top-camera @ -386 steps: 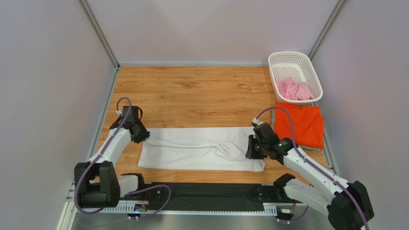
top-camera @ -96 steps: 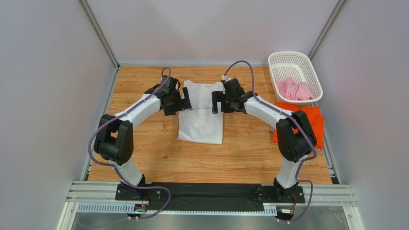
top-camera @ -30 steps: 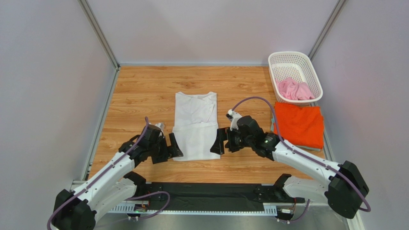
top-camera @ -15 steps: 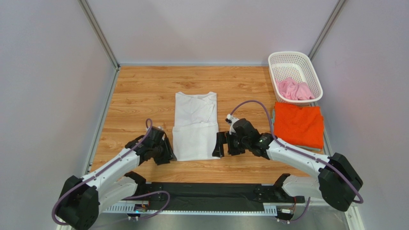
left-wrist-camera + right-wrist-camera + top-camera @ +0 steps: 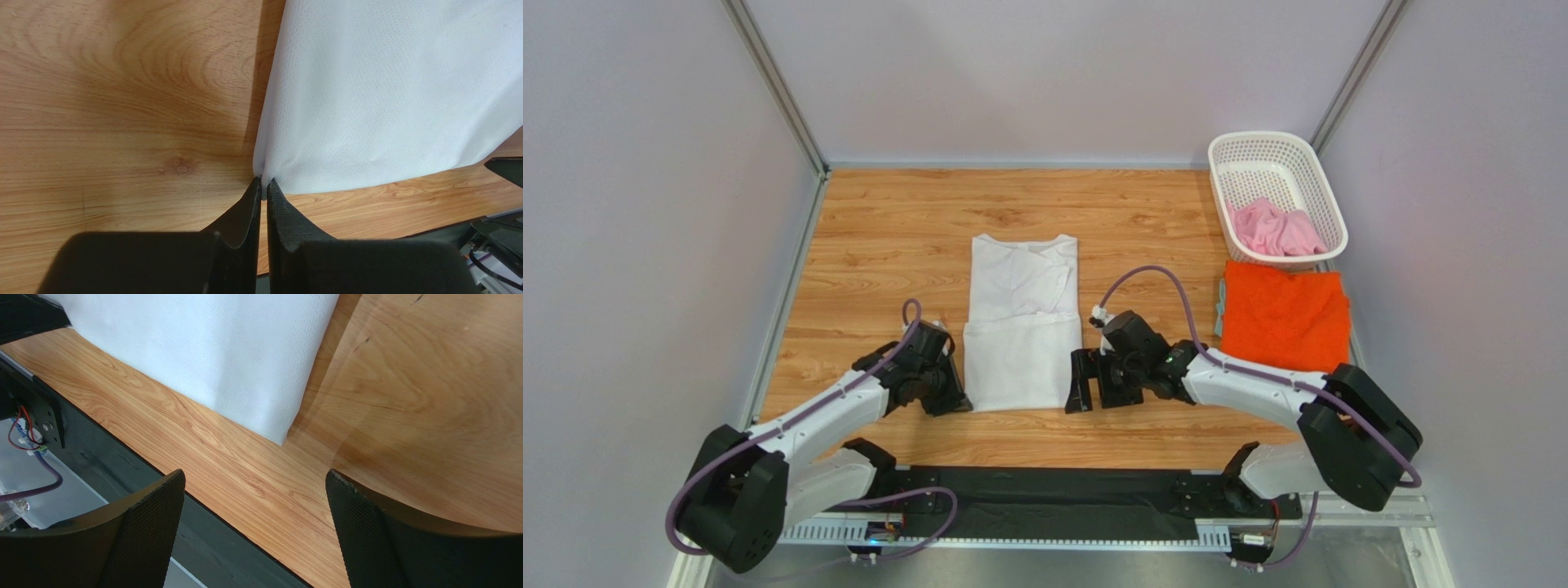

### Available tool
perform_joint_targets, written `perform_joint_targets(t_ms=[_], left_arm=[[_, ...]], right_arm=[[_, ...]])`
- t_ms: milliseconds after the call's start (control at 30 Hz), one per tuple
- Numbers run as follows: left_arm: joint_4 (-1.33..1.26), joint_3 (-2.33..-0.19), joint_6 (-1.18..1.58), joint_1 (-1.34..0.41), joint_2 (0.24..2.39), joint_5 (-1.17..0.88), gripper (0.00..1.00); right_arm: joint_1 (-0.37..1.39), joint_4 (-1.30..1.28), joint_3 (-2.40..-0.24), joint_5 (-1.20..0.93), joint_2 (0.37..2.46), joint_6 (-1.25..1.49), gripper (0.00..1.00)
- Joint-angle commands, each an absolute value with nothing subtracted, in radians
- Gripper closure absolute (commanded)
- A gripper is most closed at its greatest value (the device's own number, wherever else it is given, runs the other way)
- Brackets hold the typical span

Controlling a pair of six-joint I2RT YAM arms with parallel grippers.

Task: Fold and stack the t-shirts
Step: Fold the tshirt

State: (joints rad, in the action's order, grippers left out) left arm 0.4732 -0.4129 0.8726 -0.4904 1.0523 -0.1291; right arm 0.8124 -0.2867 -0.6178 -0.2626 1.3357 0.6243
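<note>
A white t-shirt (image 5: 1020, 325), folded into a long strip, lies in the middle of the wooden table. My left gripper (image 5: 959, 399) sits at its near left corner. In the left wrist view the gripper (image 5: 263, 184) is shut on the white t-shirt (image 5: 380, 92), pinching that corner. My right gripper (image 5: 1079, 382) stands open at the near right corner. In the right wrist view the gripper (image 5: 255, 478) holds nothing, and the cloth (image 5: 202, 349) ends just ahead of the fingers. An orange t-shirt (image 5: 1284, 321) lies folded at the right. A pink t-shirt (image 5: 1274, 229) is crumpled in the basket.
The white lattice basket (image 5: 1274, 145) stands at the back right corner, just behind the orange t-shirt. The black base rail (image 5: 1063, 496) runs along the near table edge, close under both grippers (image 5: 86, 447). Grey walls enclose the left, back and right sides.
My left gripper has closed onto the white t-shirt's near left corner. The right gripper has moved in to the near right corner, its jaws still wide.
</note>
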Motion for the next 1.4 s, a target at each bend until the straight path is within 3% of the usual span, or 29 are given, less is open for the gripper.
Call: perform_joint_targets(t_ms=[0,233,300,400,500,600,700,900,1133,1367], left_arm=[[0.466,-0.394,0.854,-0.492,1.048,-0.132,0.90],[0.469,-0.387,0.850,-0.492,1.028,-0.140,1.00],[0.474,-0.388,0.848,-0.492,1.031,-0.146,1.00],[0.474,-0.387,0.847,-0.492,1.028,-0.147,1.00],[0.474,-0.387,0.844,-0.492,1.022,-0.149,1.00],[0.477,-0.388,0.838,-0.492,1.012,-0.152,1.00],[0.479,-0.388,0.834,-0.492,1.002,-0.150,1.00],[0.485,-0.390,0.831,-0.492,1.006,-0.147,1.00],[0.486,-0.391,0.830,-0.492,1.006,-0.146,1.00],[0.506,-0.403,0.825,-0.492,0.999,-0.147,1.00]], right_arm=[[0.837,-0.253,-0.641,-0.241,1.373,0.644,0.17],[0.870,-0.265,-0.683,-0.184,1.450,0.634,0.33],[0.874,-0.271,-0.699,-0.190,1.465,0.627,0.46],[0.885,-0.273,-0.709,-0.186,1.480,0.626,0.51],[0.888,-0.272,-0.712,-0.164,1.485,0.626,0.68],[0.888,-0.272,-0.713,-0.149,1.489,0.626,0.78],[0.888,-0.275,-0.716,-0.127,1.497,0.624,0.82],[0.888,-0.295,-0.726,-0.057,1.514,0.646,0.72],[0.888,-0.301,-0.749,-0.040,1.537,0.638,0.72],[0.902,-0.296,-0.758,-0.081,1.529,0.623,1.00]])
